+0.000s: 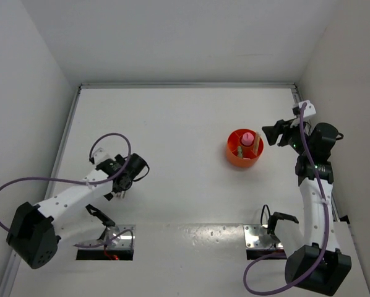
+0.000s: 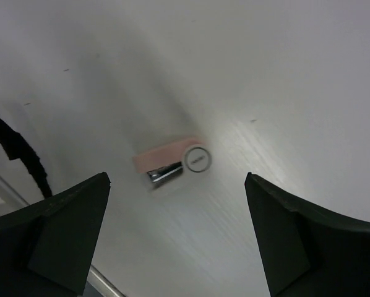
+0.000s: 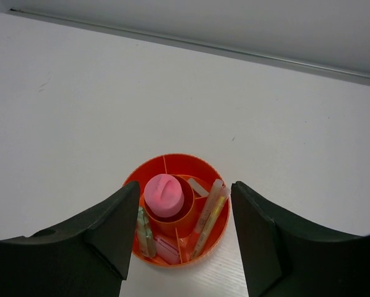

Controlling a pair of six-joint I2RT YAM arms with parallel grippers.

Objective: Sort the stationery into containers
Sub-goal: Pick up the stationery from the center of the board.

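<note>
The orange cup (image 1: 244,148) with inner dividers stands on the white table, right of centre. In the right wrist view the cup (image 3: 172,162) holds a pink-capped tube (image 3: 166,195) in its middle well. A green marker (image 3: 143,232), a pink piece (image 3: 166,249), thin yellow and pink sticks (image 3: 210,213) and a whitish bit (image 3: 197,185) lie in the outer sections. My right gripper (image 1: 268,135) (image 3: 185,185) hangs open just right of the cup, with nothing between its fingers. My left gripper (image 1: 118,192) (image 2: 177,185) stands wide open over a small pink piece (image 2: 169,158) with a metal edge and a round white end, which lies on the table.
Two metal base plates (image 1: 117,238) (image 1: 262,237) sit at the near edge. White walls close in the table on the left, back and right, with a rail (image 1: 185,85) along the back. A black cable (image 2: 18,148) hangs at the left in the left wrist view.
</note>
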